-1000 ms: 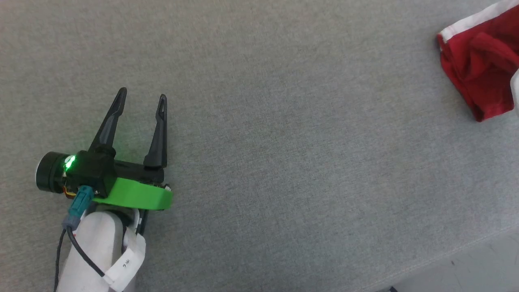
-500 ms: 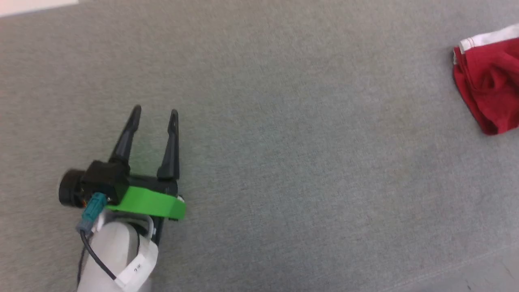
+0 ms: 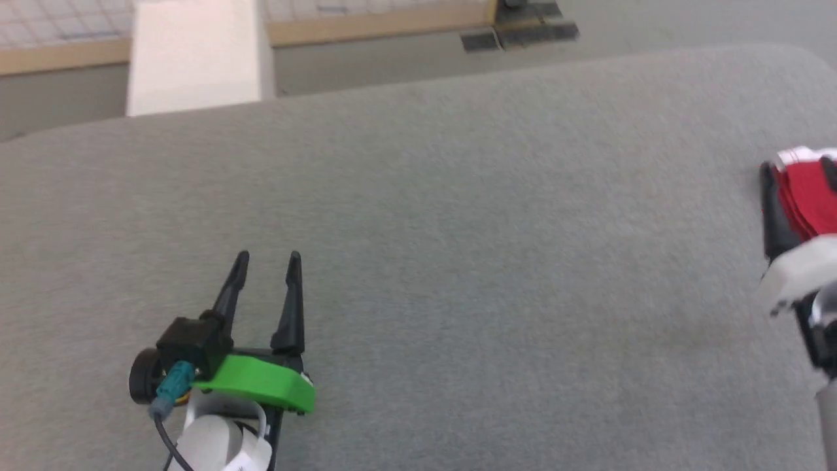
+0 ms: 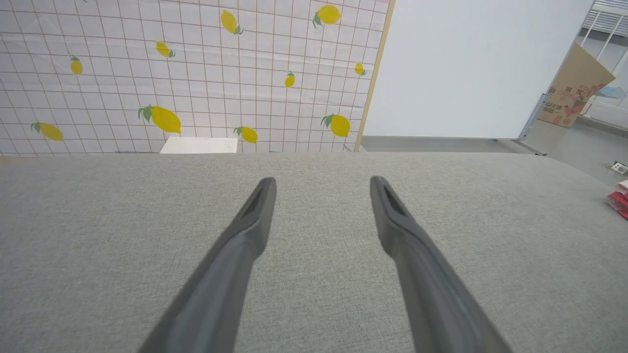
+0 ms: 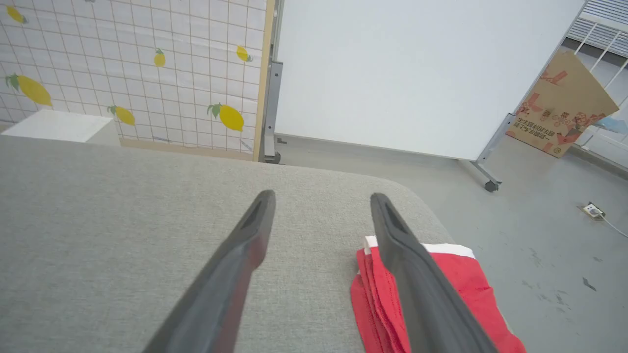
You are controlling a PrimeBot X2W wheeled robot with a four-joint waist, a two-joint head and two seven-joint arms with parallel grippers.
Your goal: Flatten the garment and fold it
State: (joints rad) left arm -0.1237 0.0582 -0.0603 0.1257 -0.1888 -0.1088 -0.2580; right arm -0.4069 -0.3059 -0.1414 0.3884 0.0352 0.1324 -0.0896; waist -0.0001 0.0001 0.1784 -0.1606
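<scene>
The garment (image 5: 461, 289) was seen bunched in layers near the rounded far corner of the grey padded surface (image 3: 458, 229), ungripped. The right gripper (image 5: 321, 201) was held wide apart and empty, one finger crossing before the cloth. The left gripper (image 3: 268, 258) was likewise spread, empty, well apart from it. Since the earlier frame the head camera had been moved, so the surface's far edge was revealed. A lemon-patterned panel (image 4: 196, 73), a white board (image 5: 392, 73) and a cardboard box (image 5: 559, 105) were seen beyond.

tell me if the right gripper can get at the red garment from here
Probably yes. In the right wrist view the right gripper is open, the garment lies bunched on the grey surface below it, and nothing stands between them. Its height above the cloth is unclear.
</scene>
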